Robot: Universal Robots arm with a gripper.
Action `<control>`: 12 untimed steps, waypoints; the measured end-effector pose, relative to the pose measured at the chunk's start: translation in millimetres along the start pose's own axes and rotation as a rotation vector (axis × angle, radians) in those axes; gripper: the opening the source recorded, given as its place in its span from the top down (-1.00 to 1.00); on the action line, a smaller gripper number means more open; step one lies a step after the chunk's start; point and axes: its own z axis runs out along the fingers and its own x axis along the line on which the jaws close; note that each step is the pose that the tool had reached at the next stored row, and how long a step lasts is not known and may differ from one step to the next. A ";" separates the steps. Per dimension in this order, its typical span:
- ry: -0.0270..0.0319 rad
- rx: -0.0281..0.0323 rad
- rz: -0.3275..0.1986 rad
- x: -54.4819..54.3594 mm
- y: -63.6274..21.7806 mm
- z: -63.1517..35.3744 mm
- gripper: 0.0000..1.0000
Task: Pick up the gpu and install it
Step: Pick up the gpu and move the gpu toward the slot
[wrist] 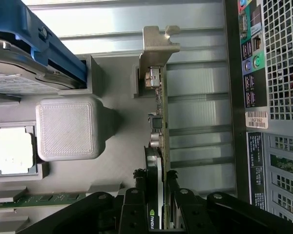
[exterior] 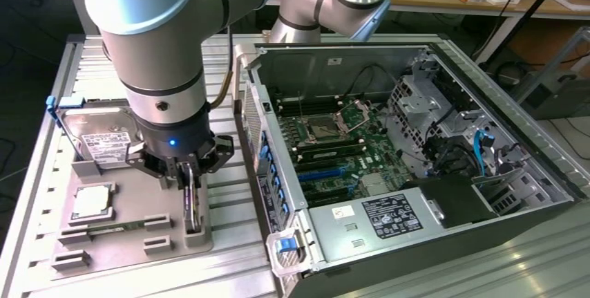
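The gpu (exterior: 192, 213) stands on its edge in a slot of the grey holder tray (exterior: 129, 249), to the exterior view's left of the open computer case (exterior: 516, 194). My gripper (exterior: 188, 173) reaches straight down onto the card's upper end. In the wrist view the gpu (wrist: 159, 122) runs away from the camera, its silver bracket (wrist: 156, 48) at the far end. The black fingers (wrist: 135, 207) press on both sides of the card, so the gripper (wrist: 156, 207) is shut on it. The card still rests in the tray slot.
On the tray also lie a hard drive (exterior: 99, 139) in a blue caddy, a CPU (exterior: 92, 201) and a memory stick (exterior: 115, 229). The motherboard (exterior: 332, 146) lies exposed inside the case. The case's rear panel (wrist: 268, 97) stands close beside the card.
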 end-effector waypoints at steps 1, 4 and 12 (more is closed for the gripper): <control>-0.0001 -0.0001 0.000 0.0 0.0 -0.4 0.46; 0.0000 -0.0001 0.000 -0.1 0.1 -1.9 0.46; 0.0000 -0.0001 0.000 -0.2 0.2 -4.8 0.46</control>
